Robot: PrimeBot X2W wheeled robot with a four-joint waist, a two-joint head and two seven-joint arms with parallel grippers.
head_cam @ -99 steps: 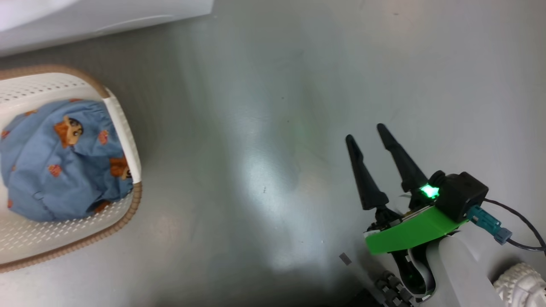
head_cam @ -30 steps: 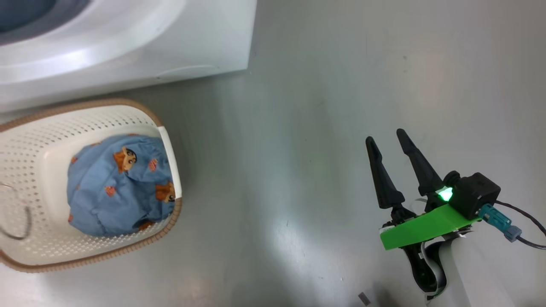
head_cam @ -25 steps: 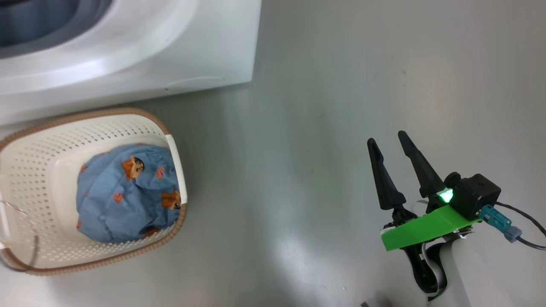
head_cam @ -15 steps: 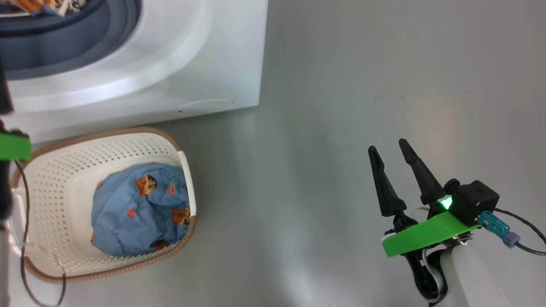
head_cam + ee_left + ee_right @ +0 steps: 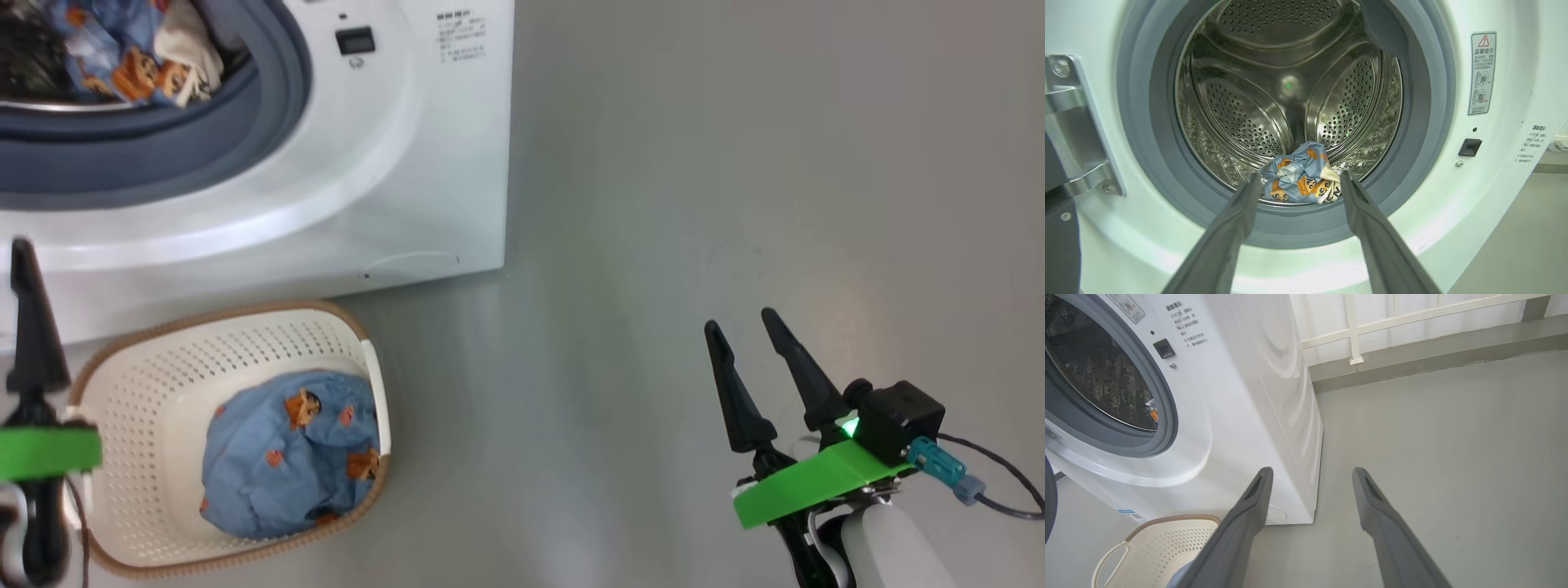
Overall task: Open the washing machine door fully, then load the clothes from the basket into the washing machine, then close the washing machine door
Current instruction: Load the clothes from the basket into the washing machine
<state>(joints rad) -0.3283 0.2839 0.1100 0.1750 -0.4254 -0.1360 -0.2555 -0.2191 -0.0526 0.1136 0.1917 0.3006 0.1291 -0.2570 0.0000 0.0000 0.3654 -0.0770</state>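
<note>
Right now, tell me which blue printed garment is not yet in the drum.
The garment bunched in the cream basket on the floor. The other garment lies at the bottom of the steel drum.

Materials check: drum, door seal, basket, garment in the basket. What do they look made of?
Drum: polished steel by the look; mirror-like reflections, punched holes.
Door seal: likely rubber, matte grey-blue, no glare.
Basket: cream moulded plastic, perforated walls; brown woven-look rim.
Garment: soft printed cloth, creased and bunched; fibre cannot be told.
</note>
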